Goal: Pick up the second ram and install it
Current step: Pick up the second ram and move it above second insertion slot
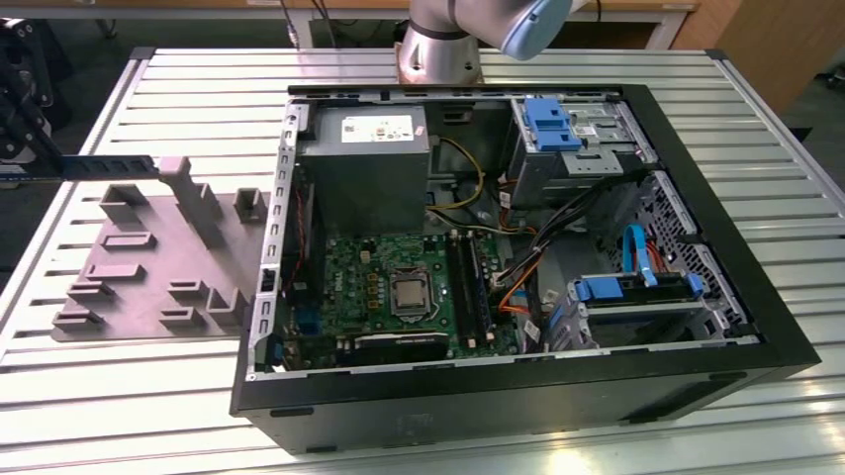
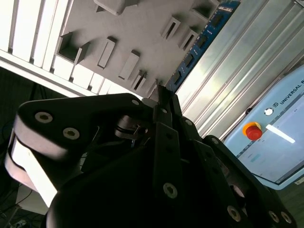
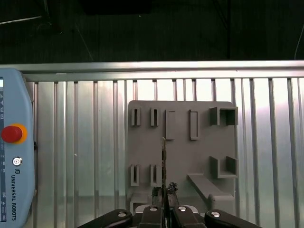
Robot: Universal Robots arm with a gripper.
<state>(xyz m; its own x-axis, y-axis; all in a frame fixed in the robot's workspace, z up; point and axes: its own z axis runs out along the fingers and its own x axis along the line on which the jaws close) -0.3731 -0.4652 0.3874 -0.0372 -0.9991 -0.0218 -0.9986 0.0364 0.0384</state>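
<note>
slatted metal table (image 1: 739, 89) | on it: grey fixture plate (image 1: 198, 262), open computer case (image 1: 528, 396)

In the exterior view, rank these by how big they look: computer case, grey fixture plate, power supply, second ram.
1. computer case
2. grey fixture plate
3. power supply
4. second ram, plainly smallest; it is raised above the table, which may affect its apparent size.

Computer case (image 1: 528, 396) lies open on top, so the way down is clear. Inside, the power supply (image 1: 363, 158) and drive cage (image 1: 568, 148) fill the end by the arm's base (image 1: 442, 49), and orange cables (image 1: 517, 269) crowd the memory slots (image 1: 462, 277). Outside the case wall, on the exterior view's left, the fixture plate (image 1: 145, 262) raises posts under the gripper (image 2: 164, 97), which is clamped on the second ram (image 2: 203, 40). There's bare table (image 1: 212, 84) around it.
</note>
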